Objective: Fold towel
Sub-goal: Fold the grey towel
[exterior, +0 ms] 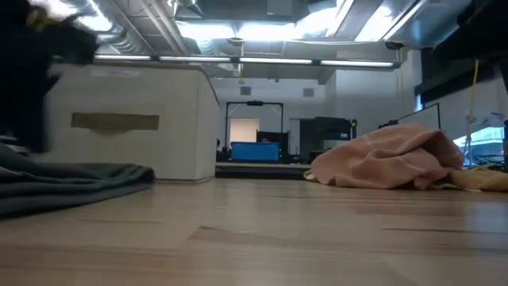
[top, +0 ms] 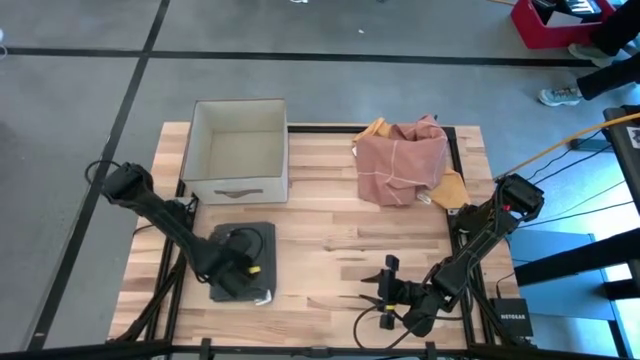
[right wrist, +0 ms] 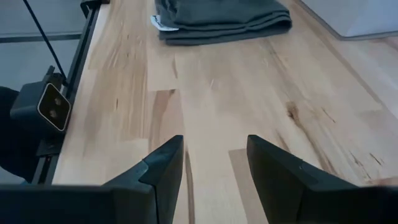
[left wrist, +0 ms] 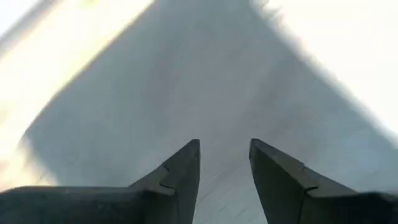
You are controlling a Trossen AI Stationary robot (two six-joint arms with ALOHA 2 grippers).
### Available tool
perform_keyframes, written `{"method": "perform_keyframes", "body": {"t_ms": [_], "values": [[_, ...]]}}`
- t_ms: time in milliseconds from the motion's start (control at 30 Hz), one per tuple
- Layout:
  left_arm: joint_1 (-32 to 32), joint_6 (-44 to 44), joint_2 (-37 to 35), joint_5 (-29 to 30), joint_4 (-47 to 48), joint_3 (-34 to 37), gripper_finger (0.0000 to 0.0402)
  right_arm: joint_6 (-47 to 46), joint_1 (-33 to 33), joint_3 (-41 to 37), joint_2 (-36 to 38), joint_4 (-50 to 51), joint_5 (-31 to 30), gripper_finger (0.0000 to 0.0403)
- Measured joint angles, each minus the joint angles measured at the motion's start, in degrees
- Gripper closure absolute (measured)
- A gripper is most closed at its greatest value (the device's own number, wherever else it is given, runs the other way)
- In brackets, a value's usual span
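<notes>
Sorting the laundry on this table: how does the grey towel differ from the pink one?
The grey towel lies folded flat at the front left, under the left gripper. The pink towel sits crumpled in a heap at the back right, untouched. Both rest on the wooden table.

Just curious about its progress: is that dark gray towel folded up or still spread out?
Folded. The gray towel lies as a compact rectangle, and its stacked layers show at the edge.

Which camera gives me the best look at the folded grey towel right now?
The high view: the grey towel shows whole, though the left gripper covers part. The right wrist view catches one folded edge, the low view a flat sliver, the left wrist view only a blurred grey surface.
</notes>
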State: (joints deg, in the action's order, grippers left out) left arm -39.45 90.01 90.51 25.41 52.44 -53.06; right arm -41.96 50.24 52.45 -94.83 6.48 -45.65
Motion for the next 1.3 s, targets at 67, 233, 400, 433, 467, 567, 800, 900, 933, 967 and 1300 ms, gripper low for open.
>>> {"method": "perform_keyframes", "body": {"t_ms": [67,233,400,433,467,567,800,900,933,967,1300], "values": [[0.25,-7.80,-0.93,5.13,-5.73,-0.28,0.0270,0.37,-0.34,0.00,0.00,0.02,-0.42,0.0221],[1.27,-25.78,0.64,2.78,-18.60,2.24,0.0270,0.42,-0.82,0.00,0.00,0.00,-0.06,0.0221],[1.20,-26.40,3.18,-3.59,-17.64,4.87,0.0270,0.42,-0.79,0.02,0.00,0.00,0.34,0.0221],[0.98,-25.31,3.18,-3.90,-16.87,5.17,0.0270,0.42,-0.76,0.02,0.00,0.03,0.41,0.0221],[0.74,-24.25,3.08,-4.38,-16.62,5.57,0.0270,0.42,-0.76,0.02,0.00,0.01,0.61,0.0221],[-0.56,-22.08,2.97,-5.46,-14.11,5.82,0.0270,0.42,-0.76,0.04,0.00,0.02,0.68,0.0221],[-4.44,-22.87,2.90,-5.94,-9.91,5.83,0.0270,0.52,-0.76,0.04,0.00,0.04,0.68,0.0221],[-6.29,-23.27,2.82,-6.26,-7.87,5.82,0.0270,0.51,-0.76,0.04,0.00,0.04,0.68,0.0221],[-6.86,-23.18,2.81,-6.52,-6.87,5.82,0.0270,0.51,-0.76,0.04,0.00,0.04,0.68,0.0221],[-7.38,-22.85,2.81,-6.84,-5.79,5.84,0.0270,0.53,-0.76,0.04,0.00,0.04,0.68,0.0221],[-8.52,-17.85,-0.04,-8.13,-2.44,3.95,0.0270,0.67,-0.76,0.04,0.00,0.07,0.18,0.0221]]}}
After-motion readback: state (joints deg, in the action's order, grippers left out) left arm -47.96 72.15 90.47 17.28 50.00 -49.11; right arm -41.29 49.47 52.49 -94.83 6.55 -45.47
